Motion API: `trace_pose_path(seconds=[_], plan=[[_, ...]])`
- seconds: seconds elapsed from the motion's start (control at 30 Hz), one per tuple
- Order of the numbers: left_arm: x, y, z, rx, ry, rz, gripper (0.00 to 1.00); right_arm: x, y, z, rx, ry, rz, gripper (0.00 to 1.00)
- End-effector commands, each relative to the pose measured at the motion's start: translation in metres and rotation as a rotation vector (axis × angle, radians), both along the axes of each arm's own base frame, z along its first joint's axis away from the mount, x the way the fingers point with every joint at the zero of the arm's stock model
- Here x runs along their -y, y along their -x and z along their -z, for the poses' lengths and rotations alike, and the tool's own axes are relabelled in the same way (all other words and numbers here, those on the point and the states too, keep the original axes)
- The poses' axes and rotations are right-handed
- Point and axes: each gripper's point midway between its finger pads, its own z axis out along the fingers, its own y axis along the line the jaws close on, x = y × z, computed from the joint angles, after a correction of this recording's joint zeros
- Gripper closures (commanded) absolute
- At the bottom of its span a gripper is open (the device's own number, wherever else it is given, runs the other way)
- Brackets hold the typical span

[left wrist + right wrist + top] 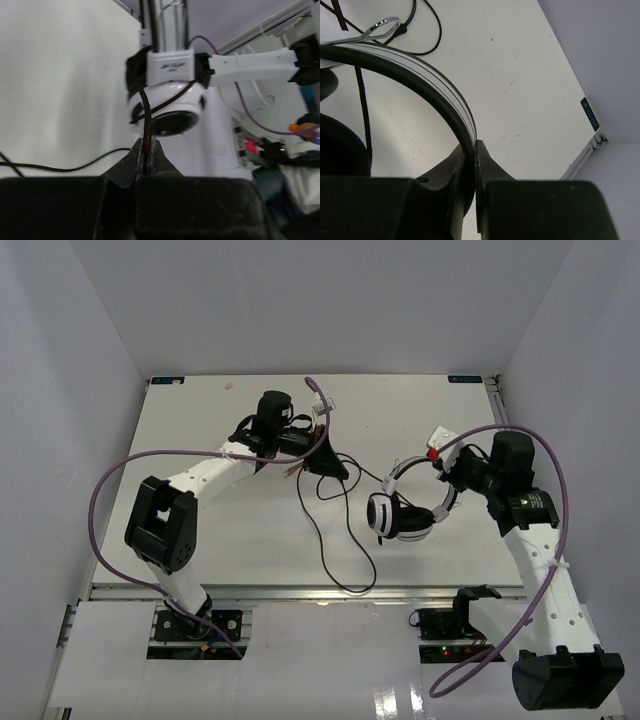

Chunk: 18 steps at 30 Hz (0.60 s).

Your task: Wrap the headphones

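Note:
The white headphones [400, 518] with black ear pads are held up at the table's centre right. My right gripper [452, 480] is shut on their white headband [427, 92], which runs between the jaws in the right wrist view. My left gripper [328, 466] is shut on the thin black cable [147, 127], left of the headphones. In the left wrist view the cable rises from the jaws across the ringed white ear cup [167, 107]. The cable [335, 555] hangs from the left gripper and loops down over the table toward its front edge.
The white table [250, 540] has walls on three sides. Thick purple arm cables [110, 480] arc over both arms. A small white and red camera is mounted on the right gripper. The table's right edge [580, 160] is close to the right gripper.

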Motion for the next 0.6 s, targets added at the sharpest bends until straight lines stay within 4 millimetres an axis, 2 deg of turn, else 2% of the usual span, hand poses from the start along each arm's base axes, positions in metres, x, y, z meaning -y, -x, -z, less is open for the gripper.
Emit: trace_pose_path(seconds=[0.0,0.03,0.1,0.17,0.23,0.27,0.33,0.43,0.5,0.53,0.57], plan=[[0.015,0.055,-0.042,-0.188,0.015,0.168,1.0,0.001,-0.032,-0.021,0.203,0.06,0.234,0.92],[0.021,0.059,-0.046,-0.209,0.012,0.166,1.0,-0.009,-0.035,-0.021,0.223,0.041,0.246,0.92],[0.032,0.06,-0.059,-0.244,0.03,0.121,1.0,-0.011,-0.046,-0.028,0.269,-0.01,0.352,0.92],[0.038,0.065,-0.074,-0.296,0.074,0.101,1.0,0.001,-0.057,-0.032,0.282,-0.083,0.518,0.92],[0.043,0.06,-0.084,-0.303,0.116,0.046,1.0,0.022,-0.067,-0.051,0.334,-0.178,0.709,0.92],[0.044,0.062,-0.086,-0.326,0.114,0.026,1.0,0.023,-0.073,-0.048,0.307,-0.247,0.769,0.92],[0.05,0.056,-0.086,-0.342,0.109,-0.037,1.0,0.027,-0.077,-0.054,0.286,-0.315,0.847,0.92],[0.06,0.055,-0.085,-0.366,0.096,-0.104,0.98,0.017,-0.086,-0.049,0.213,-0.425,0.879,0.92],[0.066,0.047,-0.086,-0.374,0.102,-0.185,0.9,0.007,-0.091,-0.049,0.155,-0.512,0.889,0.92],[0.071,0.041,-0.087,-0.363,0.112,-0.233,0.9,0.0,-0.094,-0.049,0.119,-0.557,0.889,0.92],[0.074,0.035,-0.085,-0.363,0.114,-0.275,0.84,-0.006,-0.097,-0.05,0.091,-0.594,0.881,0.92]])
